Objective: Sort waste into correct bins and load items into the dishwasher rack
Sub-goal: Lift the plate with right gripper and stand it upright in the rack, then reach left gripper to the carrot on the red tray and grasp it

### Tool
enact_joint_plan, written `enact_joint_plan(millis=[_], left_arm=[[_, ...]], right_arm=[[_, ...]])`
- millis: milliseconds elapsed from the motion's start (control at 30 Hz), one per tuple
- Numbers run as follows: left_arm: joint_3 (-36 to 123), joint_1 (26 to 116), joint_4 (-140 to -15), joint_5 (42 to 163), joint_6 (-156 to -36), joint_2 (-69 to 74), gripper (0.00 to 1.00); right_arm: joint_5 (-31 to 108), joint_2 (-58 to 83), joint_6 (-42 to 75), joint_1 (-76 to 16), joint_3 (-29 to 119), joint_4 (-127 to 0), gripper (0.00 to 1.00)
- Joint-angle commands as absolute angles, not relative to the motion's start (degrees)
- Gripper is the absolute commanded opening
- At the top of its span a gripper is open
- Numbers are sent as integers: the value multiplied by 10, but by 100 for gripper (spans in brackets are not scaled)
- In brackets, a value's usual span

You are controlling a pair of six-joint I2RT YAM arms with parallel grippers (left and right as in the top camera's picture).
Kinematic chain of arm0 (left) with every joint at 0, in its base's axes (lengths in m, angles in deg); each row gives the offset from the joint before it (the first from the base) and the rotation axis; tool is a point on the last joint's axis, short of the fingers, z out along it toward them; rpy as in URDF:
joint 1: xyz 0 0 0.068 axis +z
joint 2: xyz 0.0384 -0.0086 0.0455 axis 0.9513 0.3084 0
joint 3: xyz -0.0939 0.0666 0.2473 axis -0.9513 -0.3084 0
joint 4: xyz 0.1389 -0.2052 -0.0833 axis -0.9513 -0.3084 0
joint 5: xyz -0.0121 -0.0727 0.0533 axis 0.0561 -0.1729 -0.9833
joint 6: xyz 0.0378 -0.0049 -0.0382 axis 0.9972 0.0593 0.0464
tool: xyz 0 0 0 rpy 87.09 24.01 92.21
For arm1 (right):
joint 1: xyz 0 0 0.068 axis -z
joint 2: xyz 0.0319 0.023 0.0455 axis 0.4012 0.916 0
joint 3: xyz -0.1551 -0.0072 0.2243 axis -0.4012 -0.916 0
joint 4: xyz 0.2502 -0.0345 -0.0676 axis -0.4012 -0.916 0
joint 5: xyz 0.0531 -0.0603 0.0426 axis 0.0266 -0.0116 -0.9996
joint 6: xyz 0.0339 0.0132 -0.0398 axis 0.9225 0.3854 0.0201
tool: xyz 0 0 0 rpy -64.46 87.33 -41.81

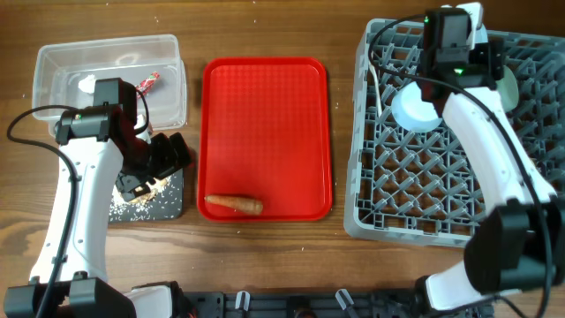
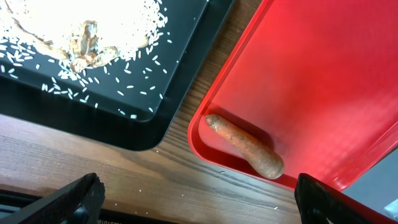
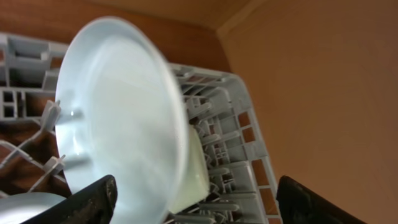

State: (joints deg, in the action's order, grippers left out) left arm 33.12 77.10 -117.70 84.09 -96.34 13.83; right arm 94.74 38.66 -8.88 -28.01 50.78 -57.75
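Observation:
A brown carrot (image 1: 234, 204) lies at the front left corner of the red tray (image 1: 265, 115); it also shows in the left wrist view (image 2: 245, 146). My left gripper (image 1: 163, 159) is open and empty, above the black tray (image 1: 168, 208) of spilled rice (image 2: 93, 37), just left of the carrot (image 2: 199, 202). My right gripper (image 1: 459, 62) is open over the back of the grey dishwasher rack (image 1: 424, 221). In the right wrist view its fingers (image 3: 193, 202) are spread wide around a pale blue plate (image 3: 118, 118) standing in the rack (image 3: 230, 124), with a cream dish (image 3: 193, 174) behind it.
A clear plastic bin (image 1: 106, 53) at the back left holds a red-and-white wrapper (image 1: 147, 83) and a white scrap. A pale blue dish (image 1: 415, 108) sits in the rack. Bare wooden table (image 2: 155, 180) lies between the black tray and the red tray.

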Motion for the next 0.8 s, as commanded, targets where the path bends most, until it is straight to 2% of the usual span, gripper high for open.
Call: enact_joint_plan(millis=[0,100,233,333,500,600,767], left_arm=[[329,774,-1176,842,-960,134,100],[329,774,-1174,842,-961,134,100],[329,767,-1170,868,-969,134,100],[329,729,-1171,890,-1039,134,100],[329,621,-1164,942,-1272,134,100],[329,545,-1164,902,-1422,134,100],[328,461,-1163,809,-1568,134,100]], right_arm=[[877,300,-61,-279,516,-618,90],[607,246,-55,-279,516,-755,91],[328,245,-10,-279,516,-837,96],[308,249,-10,-279,516,-851,98],[308,249,-12,-279,515,-859,100],[308,249,-12,-279,515,-863,100],[308,249,-1,-279,515,-864,100]])
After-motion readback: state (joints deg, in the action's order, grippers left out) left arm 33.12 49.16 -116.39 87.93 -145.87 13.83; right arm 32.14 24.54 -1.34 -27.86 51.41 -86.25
